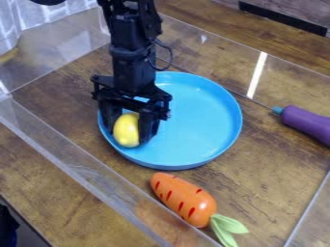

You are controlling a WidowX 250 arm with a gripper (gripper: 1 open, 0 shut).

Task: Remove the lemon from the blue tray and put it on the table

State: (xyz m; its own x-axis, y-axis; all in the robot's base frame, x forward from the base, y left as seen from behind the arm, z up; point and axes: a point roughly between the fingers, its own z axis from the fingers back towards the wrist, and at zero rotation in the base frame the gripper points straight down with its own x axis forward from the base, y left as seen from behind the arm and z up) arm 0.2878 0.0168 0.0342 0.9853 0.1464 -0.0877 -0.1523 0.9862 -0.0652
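The small yellow lemon point(126, 128) lies in the left part of the blue tray point(206, 121), on the tray's floor near its rim. My black gripper point(129, 132) comes straight down over it, one finger on each side, and the jaws are shut on the lemon. The arm rises above it toward the top of the view. The dark wood-grain table point(65, 164) lies all around the tray.
An orange carrot point(182, 199) with green leaves lies on the table in front of the tray. A purple eggplant point(310, 123) sits at the right edge. Clear acrylic walls point(52, 145) run along the table's left and front sides.
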